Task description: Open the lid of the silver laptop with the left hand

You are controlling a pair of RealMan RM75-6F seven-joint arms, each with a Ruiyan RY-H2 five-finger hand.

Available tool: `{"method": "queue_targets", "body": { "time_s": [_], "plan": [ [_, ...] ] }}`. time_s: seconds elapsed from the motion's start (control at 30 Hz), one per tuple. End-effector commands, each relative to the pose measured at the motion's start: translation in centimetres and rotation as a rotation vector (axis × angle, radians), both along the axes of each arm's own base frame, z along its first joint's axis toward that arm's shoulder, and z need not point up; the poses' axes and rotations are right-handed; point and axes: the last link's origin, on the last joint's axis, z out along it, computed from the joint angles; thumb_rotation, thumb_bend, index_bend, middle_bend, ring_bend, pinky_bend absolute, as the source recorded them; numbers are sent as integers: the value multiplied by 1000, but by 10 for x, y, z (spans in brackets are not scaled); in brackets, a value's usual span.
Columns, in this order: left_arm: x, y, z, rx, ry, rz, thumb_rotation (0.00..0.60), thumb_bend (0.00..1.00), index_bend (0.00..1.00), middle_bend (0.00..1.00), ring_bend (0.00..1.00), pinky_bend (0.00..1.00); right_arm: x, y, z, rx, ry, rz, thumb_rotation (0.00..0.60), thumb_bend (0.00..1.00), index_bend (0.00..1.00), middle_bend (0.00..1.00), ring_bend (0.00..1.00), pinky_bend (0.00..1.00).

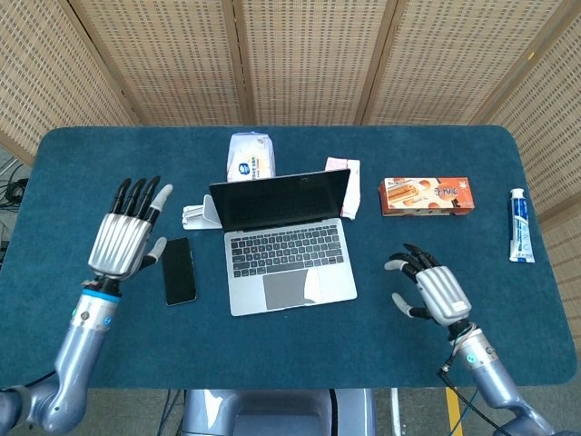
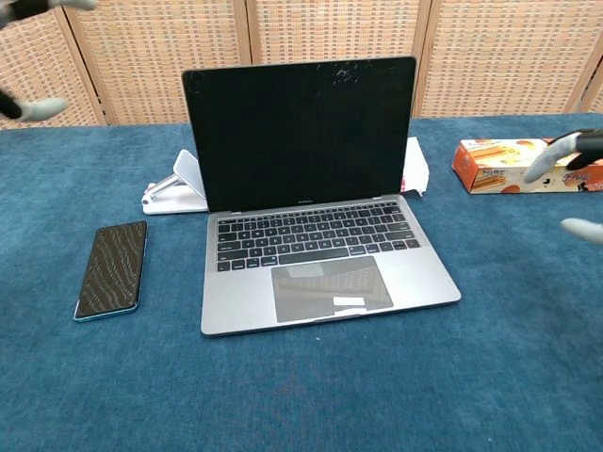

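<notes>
The silver laptop (image 1: pixel 286 238) (image 2: pixel 316 212) stands open in the middle of the blue table, its dark screen upright and the keyboard facing me. My left hand (image 1: pixel 124 238) hovers well to the laptop's left with fingers spread, holding nothing. To the right of the laptop, my right hand (image 1: pixel 433 289) is also open and clear of it. In the chest view only blurred fingertips (image 2: pixel 556 165) of the right hand show at the right edge and fingertips (image 2: pixel 38 108) of the left hand at the upper left.
A black phone (image 1: pixel 179 271) (image 2: pixel 111 269) lies left of the laptop, with a white stand (image 1: pixel 203 214) (image 2: pixel 179 185) behind it. A white pouch (image 1: pixel 251 156) and a small packet (image 1: pixel 348 188) sit behind the laptop. An orange snack box (image 1: pixel 427 195) (image 2: pixel 509 167) and a toothpaste tube (image 1: pixel 519 225) lie to the right.
</notes>
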Motion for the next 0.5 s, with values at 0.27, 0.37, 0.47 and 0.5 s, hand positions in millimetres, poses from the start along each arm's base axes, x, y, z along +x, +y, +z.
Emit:
{"method": "queue_targets", "body": {
  "time_s": [0.27, 0.37, 0.47, 0.5],
  "plan": [
    [-94, -77, 31, 35, -23, 168, 554, 367, 0, 0, 0, 0, -38, 12, 37, -162, 108, -117, 600, 414, 303, 236, 68, 171],
    [-113, -97, 31, 35, -43, 219, 553, 368, 0, 0, 0, 0, -47, 18, 43, -194, 136, -146, 600, 414, 302, 233, 64, 171],
    [-127, -114, 28, 27, -65, 268, 552, 368, 0, 0, 0, 0, -54, 25, 44, -209, 144, -177, 600, 414, 303, 233, 64, 171],
    [-129, -118, 27, 26, -71, 277, 552, 368, 0, 0, 0, 0, -56, 27, 45, -213, 146, -184, 600, 414, 303, 233, 64, 171]
  ]
}}
